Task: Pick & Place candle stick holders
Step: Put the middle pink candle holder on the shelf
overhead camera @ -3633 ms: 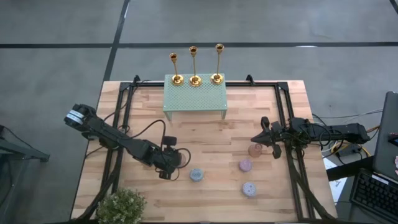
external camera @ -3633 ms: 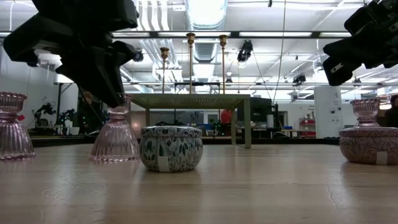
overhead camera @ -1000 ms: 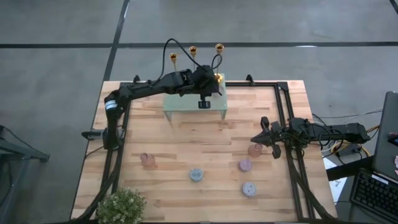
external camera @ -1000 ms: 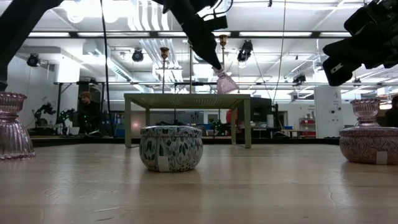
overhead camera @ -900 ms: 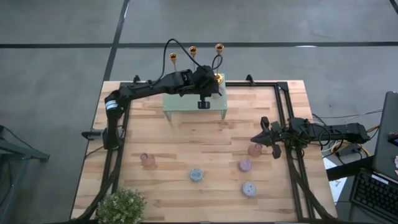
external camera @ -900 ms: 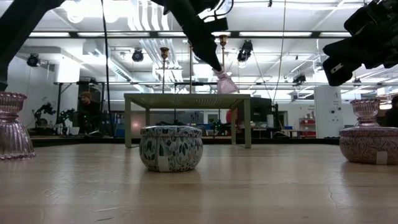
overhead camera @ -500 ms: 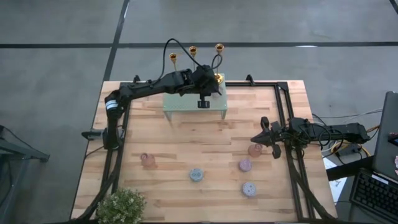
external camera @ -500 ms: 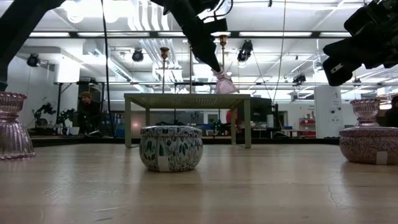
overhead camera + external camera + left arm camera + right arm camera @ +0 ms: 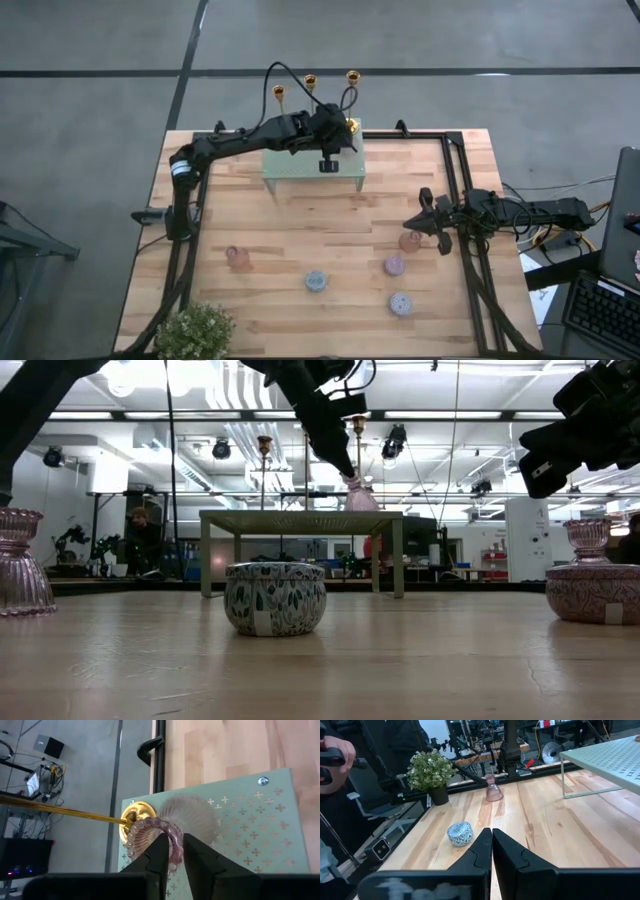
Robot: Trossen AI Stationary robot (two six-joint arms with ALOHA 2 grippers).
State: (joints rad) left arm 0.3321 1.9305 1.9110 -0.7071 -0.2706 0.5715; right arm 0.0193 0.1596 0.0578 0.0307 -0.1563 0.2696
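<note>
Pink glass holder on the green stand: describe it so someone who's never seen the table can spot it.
Find the pale green perforated stand at the far edge of the wooden table. The pink ribbed glass holder sits on its top beside a gold candlestick's base, with the left gripper pinching its beaded rim. It is the only pink glass piece on the stand; the gold candlesticks there are slim metal.

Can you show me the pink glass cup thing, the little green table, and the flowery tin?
pink glass holder (image 9: pixel 172 827), left wrist view, ribbed body.
green stand (image 9: pixel 250 830), left wrist view, bare top.
flowery tin (image 9: pixel 275 598), low view, side wall.
</note>
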